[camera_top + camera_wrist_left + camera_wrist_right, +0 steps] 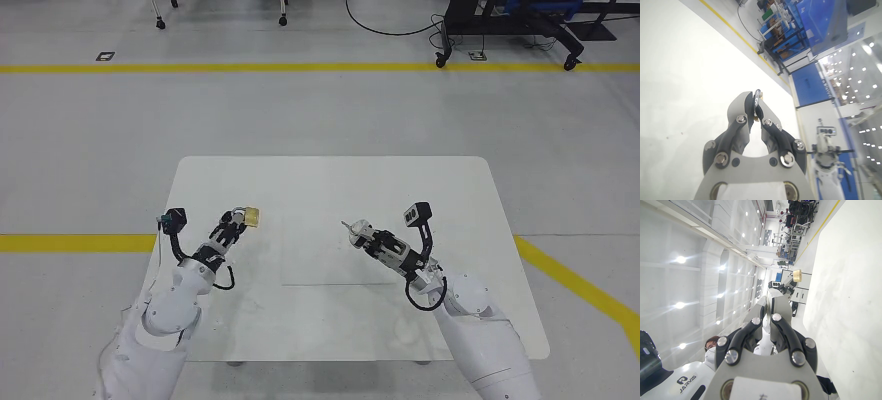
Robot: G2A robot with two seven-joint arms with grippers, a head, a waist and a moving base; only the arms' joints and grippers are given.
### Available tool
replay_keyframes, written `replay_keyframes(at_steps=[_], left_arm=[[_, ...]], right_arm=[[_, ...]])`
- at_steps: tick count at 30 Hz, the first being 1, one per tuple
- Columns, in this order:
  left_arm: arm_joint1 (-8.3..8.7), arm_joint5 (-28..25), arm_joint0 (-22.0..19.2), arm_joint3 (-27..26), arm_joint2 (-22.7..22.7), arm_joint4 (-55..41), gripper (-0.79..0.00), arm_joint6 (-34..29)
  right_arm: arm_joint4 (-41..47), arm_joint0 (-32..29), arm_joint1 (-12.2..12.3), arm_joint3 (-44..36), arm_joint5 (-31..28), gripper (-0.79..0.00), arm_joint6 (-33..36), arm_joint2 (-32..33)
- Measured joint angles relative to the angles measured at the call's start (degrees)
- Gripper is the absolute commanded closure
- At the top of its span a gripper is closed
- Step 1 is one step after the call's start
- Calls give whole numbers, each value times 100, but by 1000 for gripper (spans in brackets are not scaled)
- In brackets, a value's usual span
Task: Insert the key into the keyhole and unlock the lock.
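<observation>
In the top view, the lock [250, 216] is held over the table [330, 180] by the left gripper [238, 220], and the key [347, 227] is pinched in the right gripper [356, 233]; lock and key are well apart. In the left wrist view, that gripper's fingers [738, 106] are seen pressed together on the lock's silver shackle [756, 95]. In the right wrist view, the key [769, 303] is seen edge-on, pointed toward the lock [797, 275]. Both pickups are judged done; insertion and turning are left
</observation>
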Motion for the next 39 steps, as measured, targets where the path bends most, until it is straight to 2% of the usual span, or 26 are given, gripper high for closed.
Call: replay_keyframes(at_steps=[3, 7, 11, 19, 30, 33, 39], left_arm=[[-47, -185, 96, -106, -80, -1044, 0, -82], [-98, -111, 199, -262, -159, -2303, 0, -208], [-113, 132, 221, -405, -173, -2873, 0, -349], [-156, 810, 136, -703, 169, -2973, 0, -220], [-149, 792, 159, -699, 231, -2901, 0, -355], [-175, 647, 69, -449, 395, -3093, 0, -644], [-310, -369, -393, -80, 992, -3522, 0, -1092]], right_arm=[[0, 0, 0, 0, 0, 0, 0, 0], [0, 0, 0, 0, 0, 0, 0, 0], [0, 0, 0, 0, 0, 0, 0, 0], [0, 0, 0, 0, 0, 0, 0, 0], [19, 1, -2, 1, 9, 0, -20, 18], [319, 64, -15, 74, 72, 0, -422, 178], [628, 466, -45, 535, 419, 0, -701, 253]])
